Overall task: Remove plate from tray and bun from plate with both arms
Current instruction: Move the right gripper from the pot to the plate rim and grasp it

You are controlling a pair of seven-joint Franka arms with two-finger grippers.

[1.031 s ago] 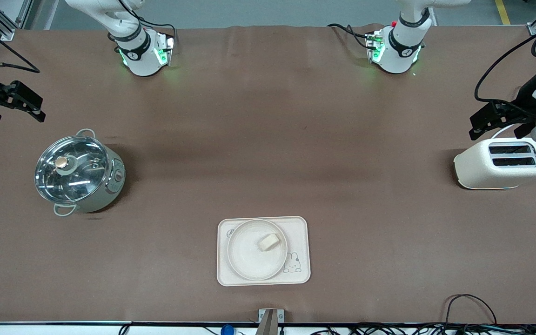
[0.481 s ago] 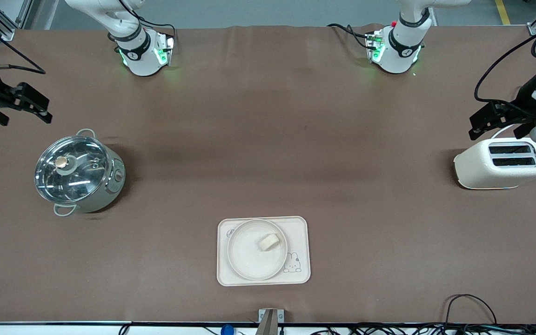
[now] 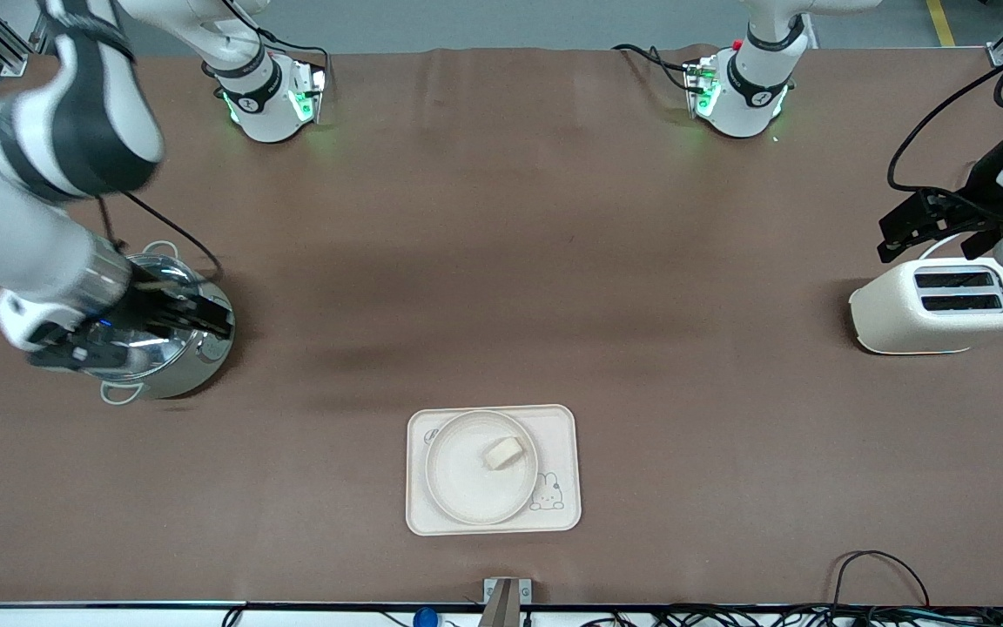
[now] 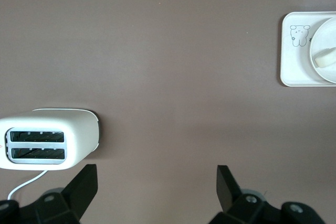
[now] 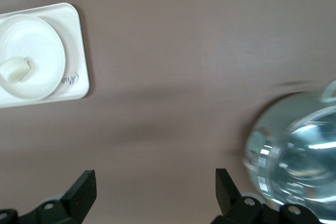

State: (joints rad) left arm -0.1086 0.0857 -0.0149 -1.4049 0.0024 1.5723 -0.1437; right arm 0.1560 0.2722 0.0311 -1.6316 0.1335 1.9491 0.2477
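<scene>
The round cream plate (image 3: 467,481) lies on the rectangular rabbit tray (image 3: 556,433) near the table's front edge, midway between the arms. The small beige bun (image 3: 502,453) lies on the plate. My right gripper (image 3: 221,317) is open and empty over the steel pot (image 3: 172,370). The right wrist view shows the plate (image 5: 37,51), the bun (image 5: 14,69) and open fingers (image 5: 84,187). My left gripper (image 3: 889,237) is open and empty, over the table beside the toaster (image 3: 941,305), and waits. The left wrist view shows the bun (image 4: 326,56) on the plate (image 4: 321,38).
The glass-lidded pot (image 5: 299,156) stands toward the right arm's end. The cream toaster (image 4: 47,140) with two slots stands toward the left arm's end. Cables (image 3: 880,566) lie along the front edge. Bare brown table (image 3: 501,261) lies between pot, toaster and tray.
My right arm has swung in from the table's edge at its own end and down over the pot. The left arm, plate, bun and tray have not moved.
</scene>
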